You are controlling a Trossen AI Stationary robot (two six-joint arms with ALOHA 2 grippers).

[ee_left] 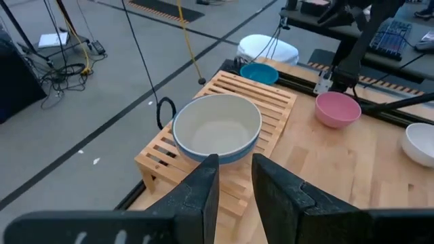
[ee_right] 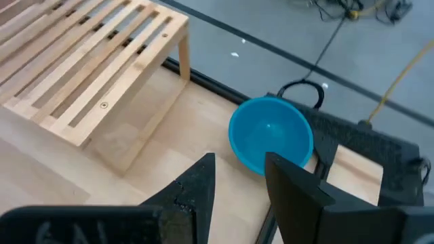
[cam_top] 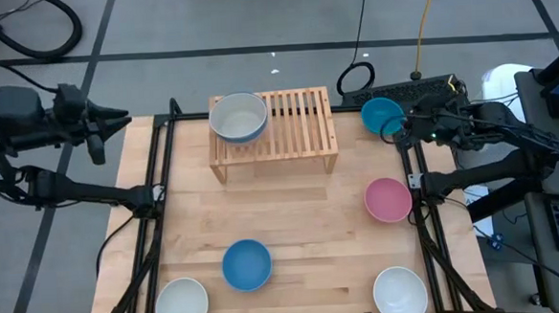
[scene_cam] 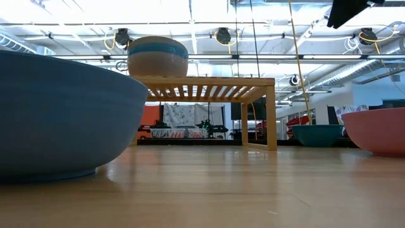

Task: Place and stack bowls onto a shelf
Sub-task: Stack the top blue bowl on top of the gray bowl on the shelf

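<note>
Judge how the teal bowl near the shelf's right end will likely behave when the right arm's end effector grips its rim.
The teal bowl looks like thin, smooth plastic, so it is probably light and stiff but somewhat slippery. It sits tilted at the table's edge, so a nudge may rock or slide it. The open right end effector hovers close above it.

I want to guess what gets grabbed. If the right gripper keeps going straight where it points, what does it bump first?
Most likely the teal bowl: the open right gripper points right at it. How far off is unclear.
</note>
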